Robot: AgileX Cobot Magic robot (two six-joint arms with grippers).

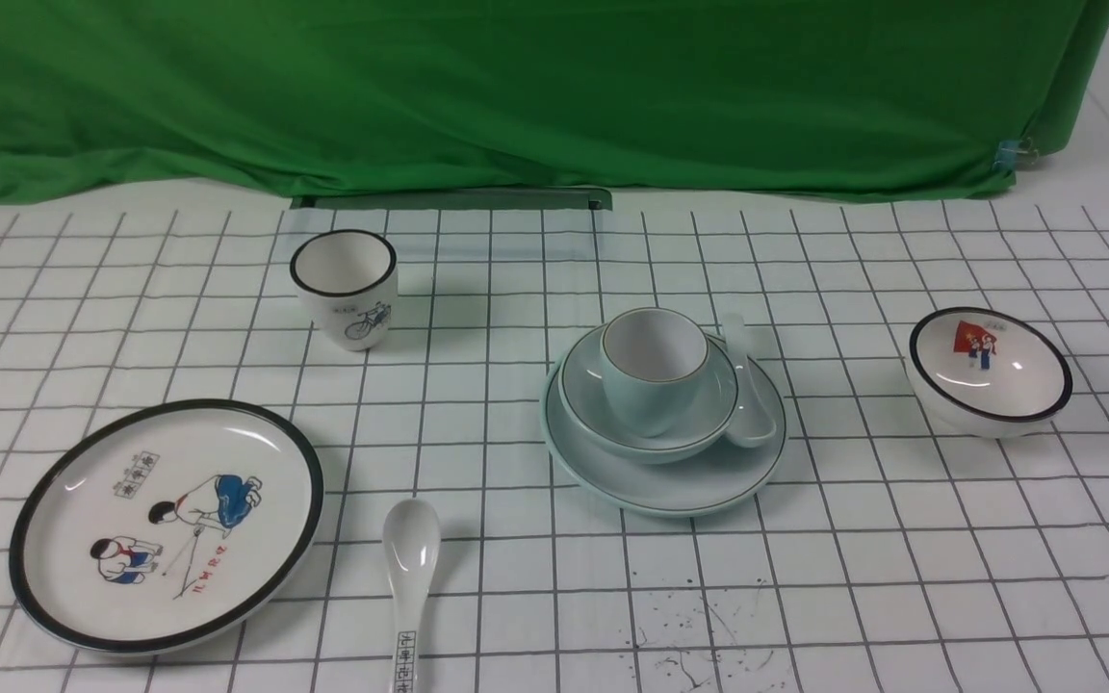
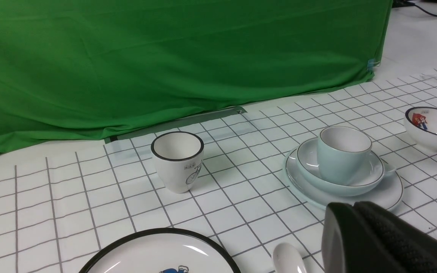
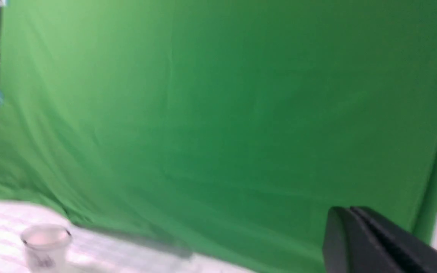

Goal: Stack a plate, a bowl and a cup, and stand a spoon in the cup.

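The pale blue-green plate lies right of the table's middle. The matching bowl sits on it, and the handleless cup stands upright in the bowl. The pale spoon lies on the plate's right side against the bowl, outside the cup. The left wrist view shows the same stack: plate, bowl, cup, and the spoon's end. My left gripper is shut and empty, high above the table. My right gripper is shut and empty, in front of the green cloth. Neither arm shows in the front view.
A black-rimmed cup with a bicycle stands at the back left. A black-rimmed picture plate and a printed white spoon lie at the front left. A black-rimmed bowl with a red picture sits at the right. Green cloth hangs behind.
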